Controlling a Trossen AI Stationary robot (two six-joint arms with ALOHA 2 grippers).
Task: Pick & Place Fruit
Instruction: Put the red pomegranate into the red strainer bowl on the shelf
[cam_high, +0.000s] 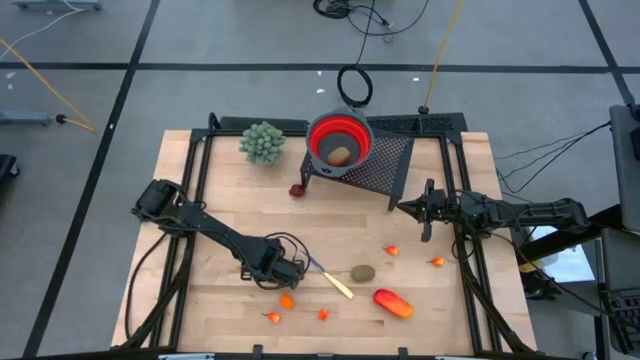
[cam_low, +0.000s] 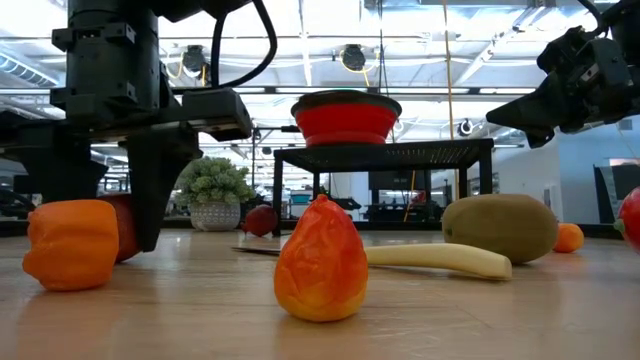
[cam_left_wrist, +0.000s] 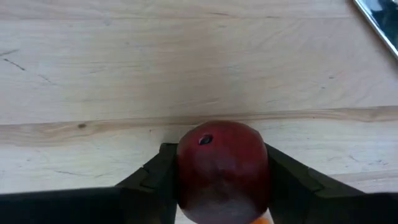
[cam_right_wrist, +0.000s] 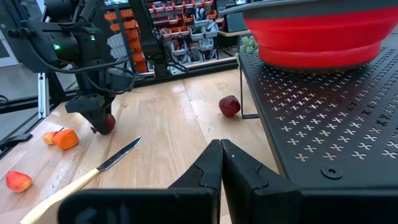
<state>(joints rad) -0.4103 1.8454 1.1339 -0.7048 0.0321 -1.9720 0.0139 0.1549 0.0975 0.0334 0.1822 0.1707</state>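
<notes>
Dark red and round, the toy fruit (cam_left_wrist: 222, 171) sits between the two black fingers (cam_left_wrist: 149, 183) of the left gripper (cam_high: 292, 270), each finger pressed to one flank, so the claw is closed on it at a middling width. Being a ball, it has no long axis; a small dark dimple faces up toward the wrist camera. Its underside is cut off at that picture's edge, and a sliver of orange shows just beneath it. The left arm reaches low across the wooden table (cam_high: 240, 200), its claw pointing down at the boards. Just beside the claw lies the slim knife with a pale handle (cam_high: 330, 277), its blade end nearest the fingers. An orange toy piece (cam_high: 287, 300) rests close on the claw's near side; the brown kiwi-like oval (cam_high: 362, 272) and the longer orange-red piece (cam_high: 393, 303) lie beyond the knife. The right gripper (cam_right_wrist: 219, 163) hangs well apart beside the black perforated stand (cam_right_wrist: 323, 112), fingers together, holding nothing.
</notes>
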